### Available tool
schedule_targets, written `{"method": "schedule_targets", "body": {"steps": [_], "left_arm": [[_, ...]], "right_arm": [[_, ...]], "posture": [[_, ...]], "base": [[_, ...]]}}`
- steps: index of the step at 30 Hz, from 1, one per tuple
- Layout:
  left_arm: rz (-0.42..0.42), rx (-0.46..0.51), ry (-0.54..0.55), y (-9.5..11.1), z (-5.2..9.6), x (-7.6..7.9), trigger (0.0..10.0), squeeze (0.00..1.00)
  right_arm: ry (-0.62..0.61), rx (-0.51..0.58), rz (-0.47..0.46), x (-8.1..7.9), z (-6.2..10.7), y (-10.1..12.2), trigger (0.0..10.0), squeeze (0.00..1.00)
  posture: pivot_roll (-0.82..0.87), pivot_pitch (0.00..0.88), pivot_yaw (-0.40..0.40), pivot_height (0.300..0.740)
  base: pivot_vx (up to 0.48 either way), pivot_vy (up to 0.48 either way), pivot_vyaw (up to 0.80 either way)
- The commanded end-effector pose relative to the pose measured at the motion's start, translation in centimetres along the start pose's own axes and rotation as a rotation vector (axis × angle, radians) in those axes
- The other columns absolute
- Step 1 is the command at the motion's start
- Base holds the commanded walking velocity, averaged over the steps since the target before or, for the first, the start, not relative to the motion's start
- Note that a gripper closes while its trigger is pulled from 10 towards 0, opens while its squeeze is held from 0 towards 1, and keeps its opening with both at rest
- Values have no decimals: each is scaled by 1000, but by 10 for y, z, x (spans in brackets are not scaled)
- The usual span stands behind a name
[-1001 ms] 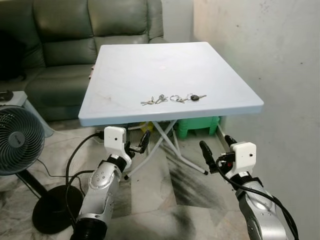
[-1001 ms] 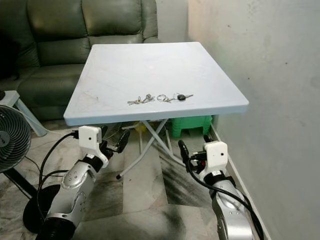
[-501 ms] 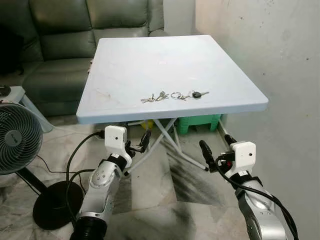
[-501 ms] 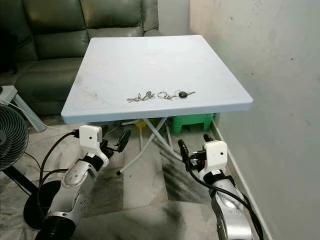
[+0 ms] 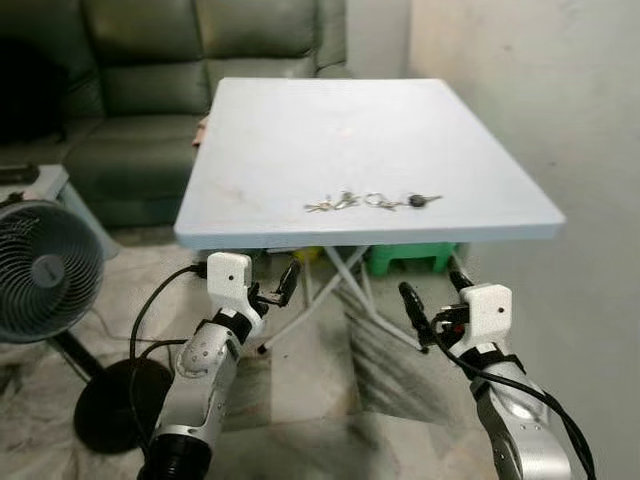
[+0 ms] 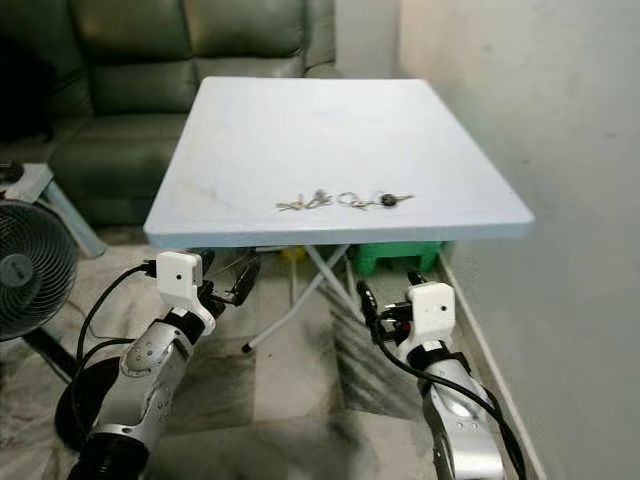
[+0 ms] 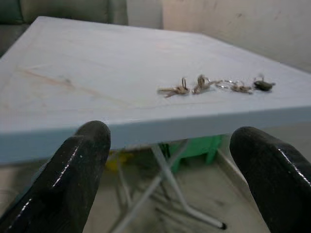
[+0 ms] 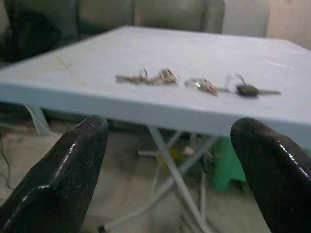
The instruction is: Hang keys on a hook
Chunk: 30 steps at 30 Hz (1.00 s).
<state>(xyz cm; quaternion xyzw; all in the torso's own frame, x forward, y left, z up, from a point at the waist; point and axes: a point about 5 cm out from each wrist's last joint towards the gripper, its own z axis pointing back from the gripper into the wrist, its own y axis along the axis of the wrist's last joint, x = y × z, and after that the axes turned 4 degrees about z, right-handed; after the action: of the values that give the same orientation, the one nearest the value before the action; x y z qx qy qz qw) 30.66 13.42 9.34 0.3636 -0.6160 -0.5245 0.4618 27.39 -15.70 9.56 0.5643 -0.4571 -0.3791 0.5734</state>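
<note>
Several keys lie in a row near the front edge of the pale blue table [image 5: 260,140]: a silver bunch [image 5: 335,203], a ring with small keys [image 5: 380,201] and a black-headed key [image 5: 420,200]. Both arms are held low in front of the table, a little above the height of its top. My left gripper [image 5: 281,286] is open and empty, short of the table's front edge and left of the keys. My right gripper [image 5: 433,291] is open and empty too, short of the black-headed key. Both wrist views look past spread fingers at the keys: silver bunch [image 7: 179,90], black-headed key [image 8: 248,90].
A dark green sofa [image 5: 150,60] stands behind the table. A floor fan [image 5: 45,270] on a black base is at the left, its cable running past my left arm. A bare wall [image 5: 560,100] closes the right side. Crossed table legs [image 5: 335,290] and a green stool [image 5: 410,258] sit underneath.
The whole picture has shifted, so the camera moved; the table now sits further right in view. Both arms keep the same pose with open fingers. The keys lie as before.
</note>
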Motion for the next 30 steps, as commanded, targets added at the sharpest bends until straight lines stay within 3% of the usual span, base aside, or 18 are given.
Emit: {"method": "schedule_targets", "body": {"steps": [1,19,30], "left_arm": [[7,-1,-27,-1,-3,8,10000,0],[-9,-5,-28,-1,-4,10,10000,0],[-49,-10,-31,-2,-3,10,10000,0]], "right_arm": [[-22,-13,13,7,5,-2,10000,0],[-18,-9,14,8,4,-1,10000,0],[-16,-11,12,8,5,-1,10000,0]], "posture": [[-84,0,28,740],[-83,0,25,740],[-81,0,23,740]], "base": [[289,285,0],[290,278,0],[336,0,0]]}}
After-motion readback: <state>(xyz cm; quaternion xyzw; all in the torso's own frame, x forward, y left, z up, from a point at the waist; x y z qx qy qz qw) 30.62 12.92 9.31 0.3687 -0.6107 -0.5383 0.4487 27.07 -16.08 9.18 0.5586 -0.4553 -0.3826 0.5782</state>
